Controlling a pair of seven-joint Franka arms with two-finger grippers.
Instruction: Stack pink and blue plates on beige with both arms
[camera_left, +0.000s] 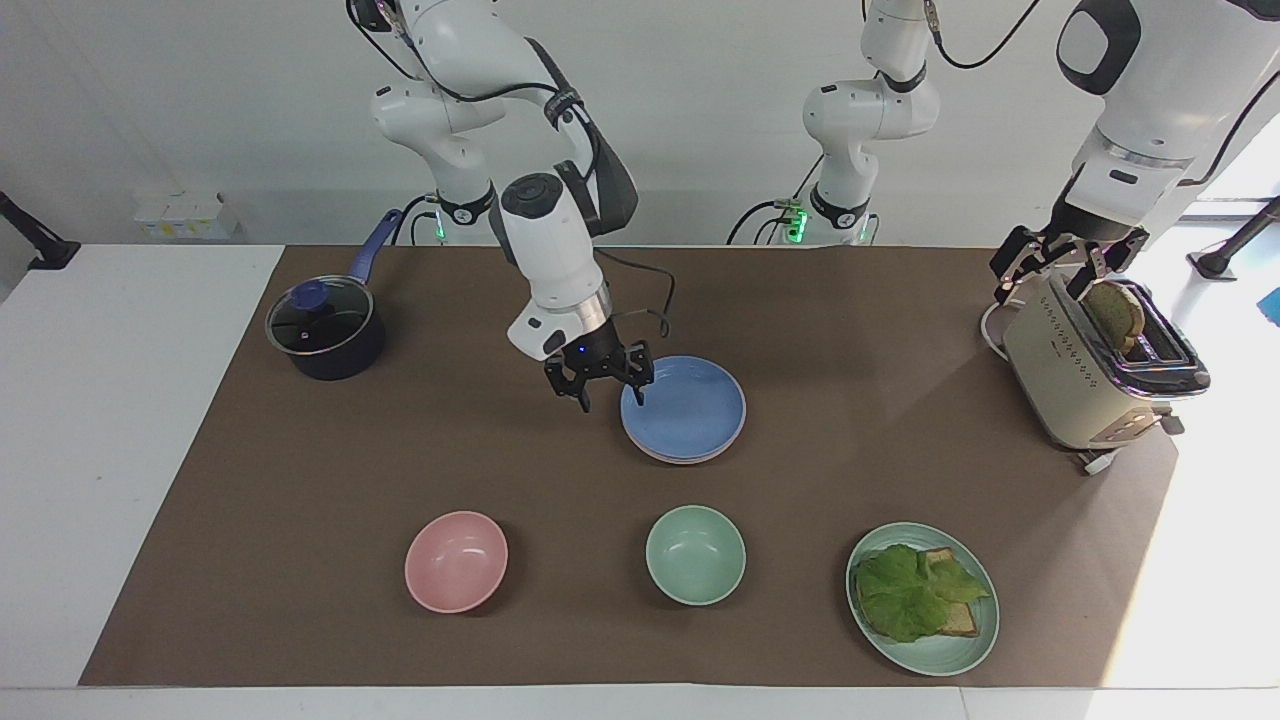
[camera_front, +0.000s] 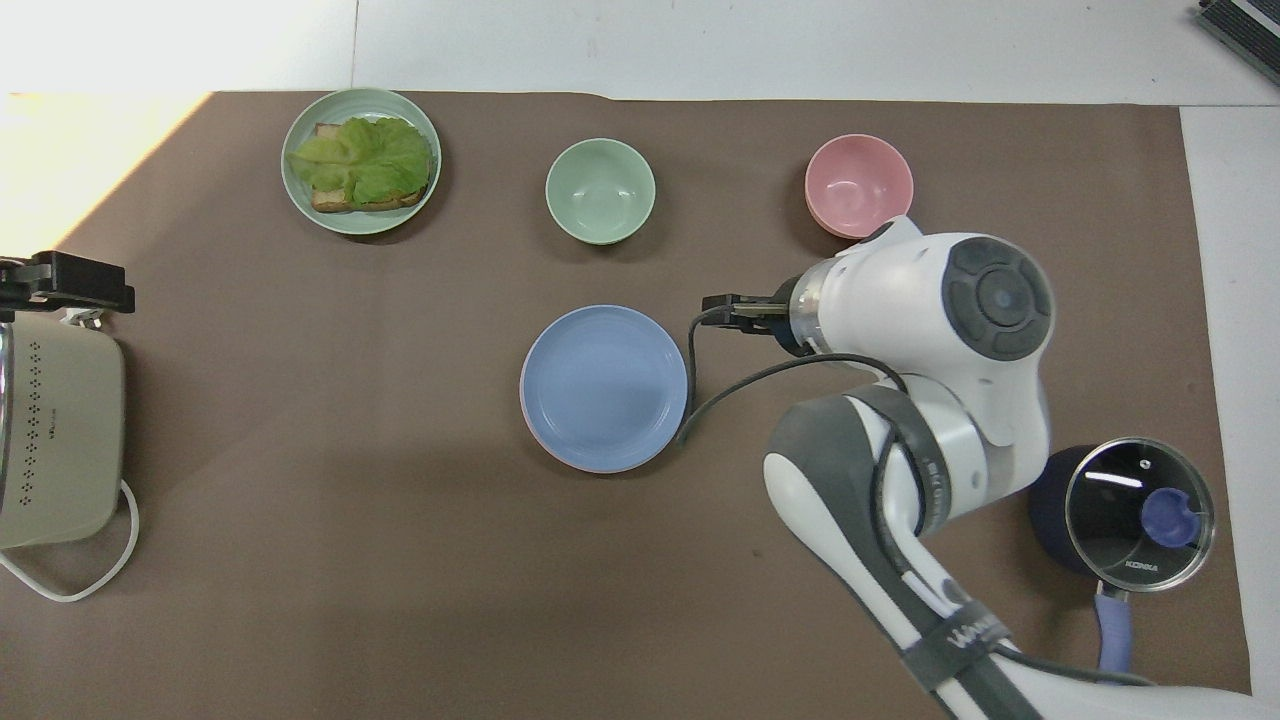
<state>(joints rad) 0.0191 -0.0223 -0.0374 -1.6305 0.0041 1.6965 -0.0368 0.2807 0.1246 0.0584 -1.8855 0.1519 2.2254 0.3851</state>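
Observation:
The blue plate (camera_left: 684, 405) (camera_front: 604, 388) lies flat on top of the stack in the middle of the brown mat. Under it only a thin rim of the pink plate (camera_left: 685, 461) shows. The beige plate is hidden beneath them. My right gripper (camera_left: 611, 400) (camera_front: 716, 306) hangs open just off the blue plate's rim, on the side toward the right arm's end of the table, and it holds nothing. My left gripper (camera_left: 1062, 268) (camera_front: 62, 281) waits open over the toaster, also with nothing in it.
A cream toaster (camera_left: 1085, 375) with a slice of bread stands at the left arm's end. A dark lidded pot (camera_left: 325, 330) sits at the right arm's end. Farther from the robots are a pink bowl (camera_left: 456, 560), a green bowl (camera_left: 695, 554) and a green plate (camera_left: 950, 655) with lettuce toast.

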